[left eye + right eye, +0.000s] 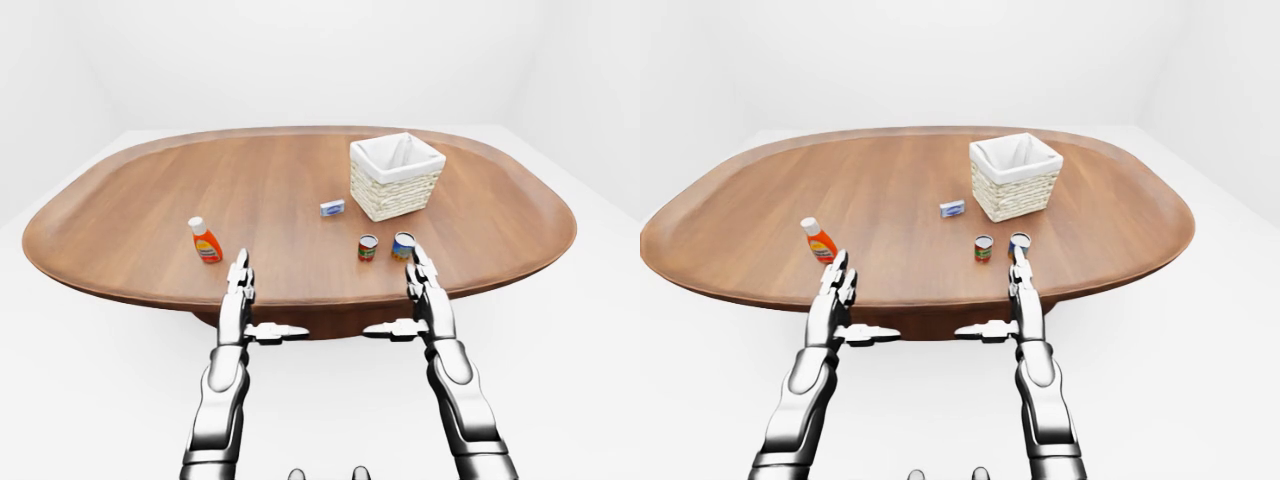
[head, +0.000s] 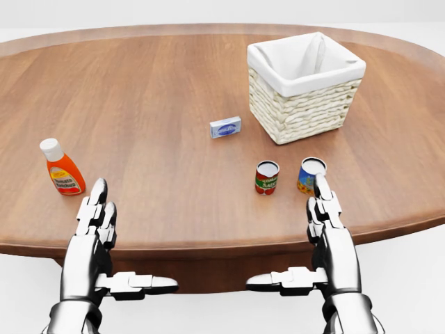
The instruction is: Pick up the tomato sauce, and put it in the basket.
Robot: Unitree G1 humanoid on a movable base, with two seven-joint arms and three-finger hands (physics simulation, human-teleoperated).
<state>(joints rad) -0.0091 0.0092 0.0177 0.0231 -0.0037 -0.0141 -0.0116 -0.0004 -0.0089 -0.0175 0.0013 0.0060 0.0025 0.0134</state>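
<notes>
Large oval wooden table (image 2: pixel 160 97) fills the view. Square woven wicker basket with white cloth liner (image 2: pixel 304 87) sits far right on it, upright. Both metallic three-finger hands hover at the near edge, fingers straight and released, thumbs pointing inward, grasping nothing: left hand (image 2: pixel 94 229) near left, right hand (image 2: pixel 328 229) near right. Orange plastic bottle with white cap (image 2: pixel 62 168) stands upright at the left, just beyond the left hand. Red-and-green tomato sauce can (image 2: pixel 266 177) stands upright near the table's near edge, right of centre, between basket and right hand. Blue-and-yellow can (image 2: pixel 311 174) stands just beside it, right, its base hidden behind the right fingertips. Small blue-and-white box (image 2: pixel 225 127) lies flat left of the basket.
</notes>
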